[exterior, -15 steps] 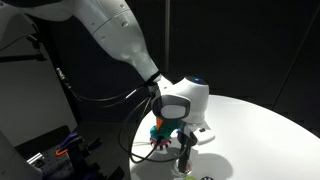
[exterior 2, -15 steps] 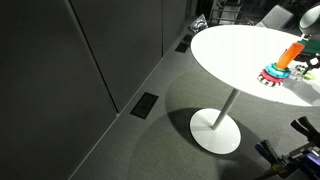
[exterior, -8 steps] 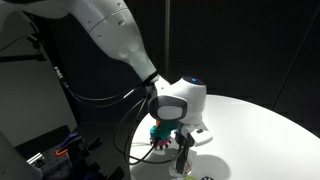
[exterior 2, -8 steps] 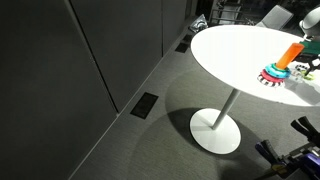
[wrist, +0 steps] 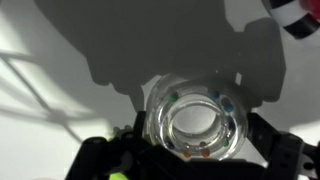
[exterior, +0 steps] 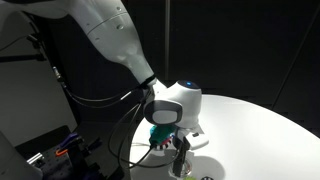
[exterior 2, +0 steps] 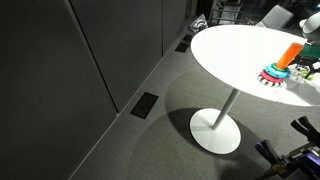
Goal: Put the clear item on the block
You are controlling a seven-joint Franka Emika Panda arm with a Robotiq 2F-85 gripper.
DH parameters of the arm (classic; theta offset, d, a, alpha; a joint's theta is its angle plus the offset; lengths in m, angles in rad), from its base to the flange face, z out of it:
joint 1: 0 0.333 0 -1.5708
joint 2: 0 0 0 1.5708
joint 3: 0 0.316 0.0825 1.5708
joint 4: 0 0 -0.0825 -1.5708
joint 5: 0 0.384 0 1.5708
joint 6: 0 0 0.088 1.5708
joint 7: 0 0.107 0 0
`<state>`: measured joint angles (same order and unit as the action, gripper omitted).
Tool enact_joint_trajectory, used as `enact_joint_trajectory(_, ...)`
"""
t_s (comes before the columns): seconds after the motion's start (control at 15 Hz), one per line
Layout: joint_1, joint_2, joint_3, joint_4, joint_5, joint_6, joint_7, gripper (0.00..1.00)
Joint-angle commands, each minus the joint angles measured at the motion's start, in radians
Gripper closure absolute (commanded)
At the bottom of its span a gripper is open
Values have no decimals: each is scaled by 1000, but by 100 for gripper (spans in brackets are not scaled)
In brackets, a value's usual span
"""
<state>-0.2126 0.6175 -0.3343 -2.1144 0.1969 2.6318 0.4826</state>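
White surface (exterior 2: 225, 45), dark room — clear item (wrist: 195, 125) sits between the fingers (wrist: 105, 160); pinching or merely flanking, I cannot tell. Grasping step, likely; next calls for lifting it onto the nearby block (exterior 2: 283, 66).

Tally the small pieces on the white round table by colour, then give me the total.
Clear plastic ring: 1
Orange upright cylinder: 1
Teal-blue middle piece: 1
Red-and-white toothed round base: 1
Lime-green piece: 1
Total: at least 5
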Motion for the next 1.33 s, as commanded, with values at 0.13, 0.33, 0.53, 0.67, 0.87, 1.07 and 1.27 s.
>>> enact_joint_trajectory(0.13, 1, 0, 8, -7, 39, 12, 16, 25)
enact_joint_trajectory(0.33, 0, -20, 9, -4, 41, -10, 11, 31)
enact_joint_trajectory(0.53, 10, -53, 1, -7, 27, -40, 10, 31)
enact_joint_trajectory(0.67, 21, -80, -3, -5, 18, -64, 16, 31)
enact_joint_trajectory(0.87, 34, -140, -12, -13, 2, -108, 22, 31)
enact_joint_trajectory(1.07, 51, -207, -16, -20, -17, -154, 32, 31)
enact_joint_trajectory(1.27, 65, -274, -10, -27, -42, -197, 38, 31)
